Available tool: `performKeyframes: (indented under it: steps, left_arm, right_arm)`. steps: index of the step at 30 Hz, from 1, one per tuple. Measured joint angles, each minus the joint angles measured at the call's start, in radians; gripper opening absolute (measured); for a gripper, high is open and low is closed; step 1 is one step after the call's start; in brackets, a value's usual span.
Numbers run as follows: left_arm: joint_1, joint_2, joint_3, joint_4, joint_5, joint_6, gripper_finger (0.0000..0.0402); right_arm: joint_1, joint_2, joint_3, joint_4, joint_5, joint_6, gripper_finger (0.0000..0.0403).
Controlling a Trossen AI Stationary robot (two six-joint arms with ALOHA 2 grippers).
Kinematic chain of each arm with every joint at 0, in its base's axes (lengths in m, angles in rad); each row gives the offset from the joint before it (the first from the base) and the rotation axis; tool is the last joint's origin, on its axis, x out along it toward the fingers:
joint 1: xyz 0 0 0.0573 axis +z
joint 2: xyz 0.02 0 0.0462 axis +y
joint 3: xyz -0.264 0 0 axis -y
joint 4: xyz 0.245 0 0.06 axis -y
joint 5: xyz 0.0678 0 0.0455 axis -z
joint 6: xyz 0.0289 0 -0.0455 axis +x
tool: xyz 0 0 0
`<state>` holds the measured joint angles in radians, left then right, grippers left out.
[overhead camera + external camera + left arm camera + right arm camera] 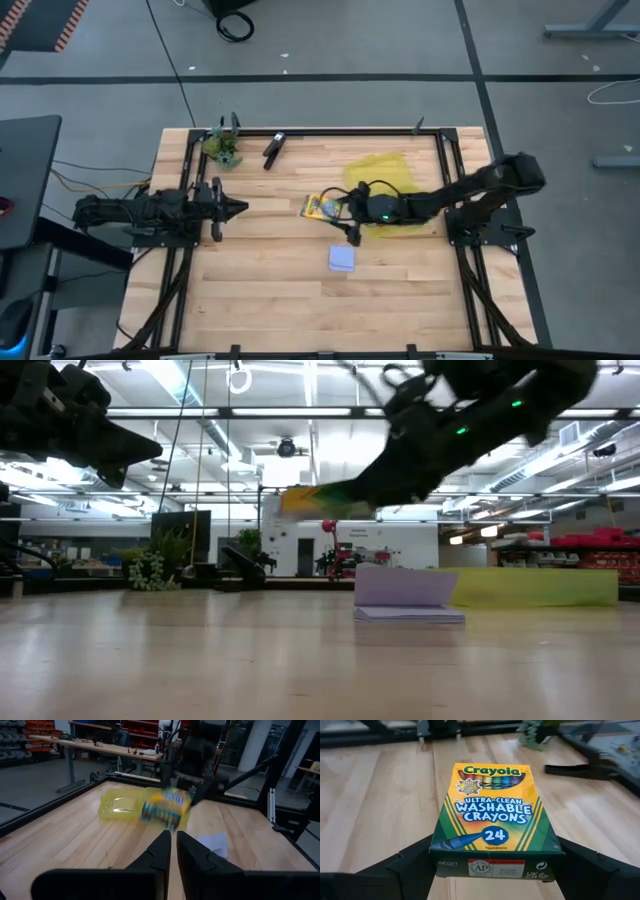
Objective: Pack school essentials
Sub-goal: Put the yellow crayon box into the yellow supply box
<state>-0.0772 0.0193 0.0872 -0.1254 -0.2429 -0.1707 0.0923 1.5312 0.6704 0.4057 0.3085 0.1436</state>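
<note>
The yellow-green crayon box [492,805] sits in my right gripper [495,862], above the table's middle [322,207], and shows off the tabletop in the low view [318,498]. The pale blue note pad [342,258] lies flat on the wood nearer the near edge. A translucent yellow pouch [385,183] lies under the right arm. My left gripper [238,208] hovers at the table's left, shut and holding nothing, pointing toward the box [165,806]. Scissors, pencil, pen and eraser are not visible. My right gripper pinches the crayon box at its bottom end [495,867], one finger [415,862] on each long side. The fingers come from the table's right, slanting down, and lie along the box. The box is lifted clear [318,498], its printed face up and its far end toward the left arm.
A black clip-like object [273,148] and a small green leafy clump [225,150] lie near the far-left corner. A black frame rail [330,131] runs around the tabletop. Bare wood stretches along the near half around the note pad [405,595].
</note>
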Motion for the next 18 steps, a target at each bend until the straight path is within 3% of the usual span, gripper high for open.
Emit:
performKeyframes:
  steps: [8,18]
  left_arm:
    - [0.000,0.000,0.000,0.000,0.001,0.000,0.0030]
    - [0.000,0.000,0.000,0.000,0.000,0.000,0.0038]
  right_arm:
    - [0.104,-0.272,-0.159,-0.164,0.190,0.139,0.0349]
    - [0.183,-0.500,-0.246,-0.410,0.220,0.268,0.0349]
